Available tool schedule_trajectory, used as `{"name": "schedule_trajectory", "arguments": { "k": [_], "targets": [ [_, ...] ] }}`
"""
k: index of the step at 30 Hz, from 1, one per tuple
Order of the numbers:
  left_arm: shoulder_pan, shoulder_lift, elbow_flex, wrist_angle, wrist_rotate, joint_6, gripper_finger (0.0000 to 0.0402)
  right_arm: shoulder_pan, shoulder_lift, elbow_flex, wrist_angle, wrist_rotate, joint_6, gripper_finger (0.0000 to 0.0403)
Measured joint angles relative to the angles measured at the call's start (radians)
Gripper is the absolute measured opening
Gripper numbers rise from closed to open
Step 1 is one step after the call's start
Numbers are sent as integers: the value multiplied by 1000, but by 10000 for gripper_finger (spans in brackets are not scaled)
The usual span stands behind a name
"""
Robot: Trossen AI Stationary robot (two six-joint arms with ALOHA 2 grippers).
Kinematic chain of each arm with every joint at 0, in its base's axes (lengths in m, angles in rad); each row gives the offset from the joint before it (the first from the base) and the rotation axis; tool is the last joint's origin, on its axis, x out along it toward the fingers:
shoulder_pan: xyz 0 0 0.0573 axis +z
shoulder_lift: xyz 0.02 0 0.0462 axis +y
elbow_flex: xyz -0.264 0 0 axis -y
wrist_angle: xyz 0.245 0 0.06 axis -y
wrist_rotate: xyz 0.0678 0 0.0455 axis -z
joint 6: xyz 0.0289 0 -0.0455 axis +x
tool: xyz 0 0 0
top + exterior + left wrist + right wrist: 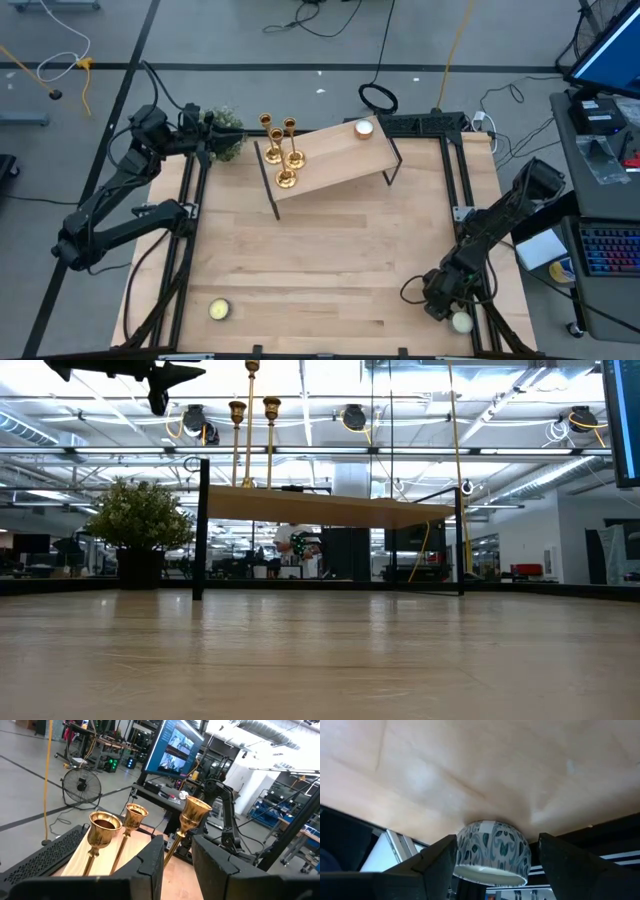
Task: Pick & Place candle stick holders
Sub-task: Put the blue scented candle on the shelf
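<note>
Three gold candle stick holders (286,178) (104,827) stand on their round bases on a raised wooden shelf (330,160) at the table's far side. My left gripper (205,138) (177,865) hangs level to the left of them, beside a small plant, its fingers a little apart and nothing between them. One holder's stem (172,845) shows farther off through the gap. At the near right corner my right gripper (447,305) (497,840) slants down, open, a finger on each side of a small leaf-patterned tealight cup (492,852) that sits on the table. My right gripper has one finger (442,857) right against the cup's patterned wall (462,851); whether it touches I cannot tell. A narrow gap shows between the other finger (555,857) and the cup.
A white tealight (363,128) lies on the shelf's far right end and a yellow one (220,310) on the table near its left front corner. The plant (228,135) stands at the shelf's left. Black frame rails (455,180) border the table.
</note>
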Motion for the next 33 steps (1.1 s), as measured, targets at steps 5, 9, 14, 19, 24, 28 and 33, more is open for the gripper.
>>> {"name": "schedule_trajectory", "arguments": {
  "k": [5,9,14,19,24,28,33],
  "targets": [
    [0,0,0,0,0,0,102,3,-54,-2,-12,67,-17,265],
    [0,0,0,0,0,0,102,-1,-114,0,-47,120,-22,265],
    [0,0,0,1,0,-1,102,8,-169,-1,-137,78,2,265],
    [0,0,0,3,1,-6,102,25,-214,-1,-179,84,33,265],
    [0,0,0,3,1,-4,102,40,-223,0,-175,89,73,265],
    [0,0,0,4,0,-1,102,44,-220,0,-145,79,62,265],
    [0,0,0,4,0,0,102,45,-220,0,-122,71,5,265]
  ]
}}
